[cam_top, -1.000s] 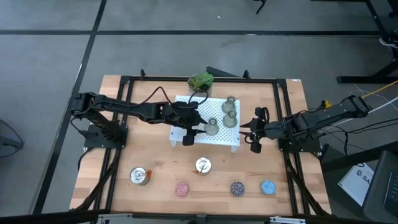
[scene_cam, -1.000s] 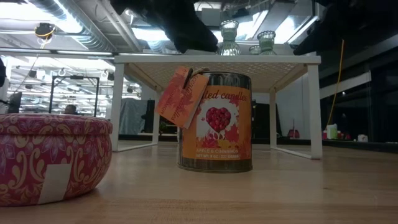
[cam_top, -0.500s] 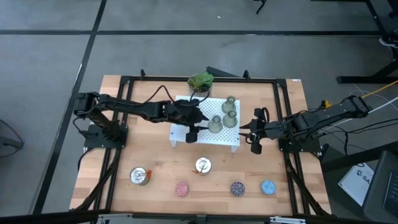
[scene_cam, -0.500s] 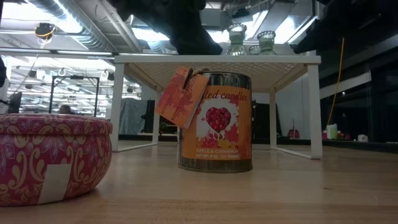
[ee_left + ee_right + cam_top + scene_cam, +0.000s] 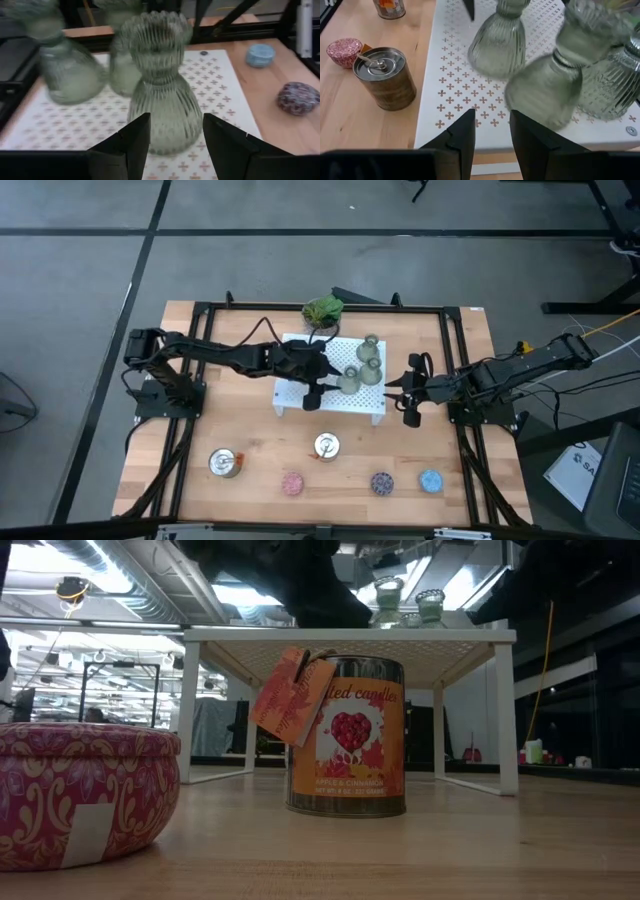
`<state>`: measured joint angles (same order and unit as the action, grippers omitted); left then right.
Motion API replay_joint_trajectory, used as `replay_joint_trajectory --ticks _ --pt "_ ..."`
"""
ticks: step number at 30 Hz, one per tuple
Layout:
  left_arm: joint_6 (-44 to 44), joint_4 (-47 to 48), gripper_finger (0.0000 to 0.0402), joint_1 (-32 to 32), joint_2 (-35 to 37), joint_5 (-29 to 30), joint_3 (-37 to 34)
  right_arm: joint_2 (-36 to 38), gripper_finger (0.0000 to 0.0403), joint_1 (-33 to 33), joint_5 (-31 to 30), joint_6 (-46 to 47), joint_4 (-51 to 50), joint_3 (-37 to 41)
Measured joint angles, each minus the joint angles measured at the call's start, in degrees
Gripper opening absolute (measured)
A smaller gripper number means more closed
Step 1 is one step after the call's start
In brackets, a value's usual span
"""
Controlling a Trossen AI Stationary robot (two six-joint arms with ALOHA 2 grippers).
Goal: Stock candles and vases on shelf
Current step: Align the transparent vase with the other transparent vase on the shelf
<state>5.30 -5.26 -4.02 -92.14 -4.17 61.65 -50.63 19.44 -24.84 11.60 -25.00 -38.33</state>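
On the white perforated metal shelf (image 5: pixel 300 393), a ribbed olive-green glass vase (image 5: pixel 161 95) is pushed by the left gripper (image 5: pixel 171 137); the right gripper (image 5: pixel 491 135), part-open, is held empty beside it.

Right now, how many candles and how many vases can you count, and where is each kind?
Vases on the shelf: 3
Candles in silver tins, on the table: 2
Pink candle: 1
Dark blue-purple candle: 1
Light blue candle: 1
Total: 8
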Motion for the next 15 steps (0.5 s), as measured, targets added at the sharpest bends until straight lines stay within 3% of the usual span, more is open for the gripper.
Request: replay_joint_trajectory --ticks 9,15 --pt "0.42 -4.16 0.0178 0.07 -3.02 -4.08 -0.11 0.00 0.0124 -0.14 -0.53 -2.36 1.39 -0.02" --pt "0.00 -4.58 0.0178 0.67 -2.95 -4.04 -0.09 0.07 0.0124 -3.51 -2.51 -1.65 -5.04 -0.02"
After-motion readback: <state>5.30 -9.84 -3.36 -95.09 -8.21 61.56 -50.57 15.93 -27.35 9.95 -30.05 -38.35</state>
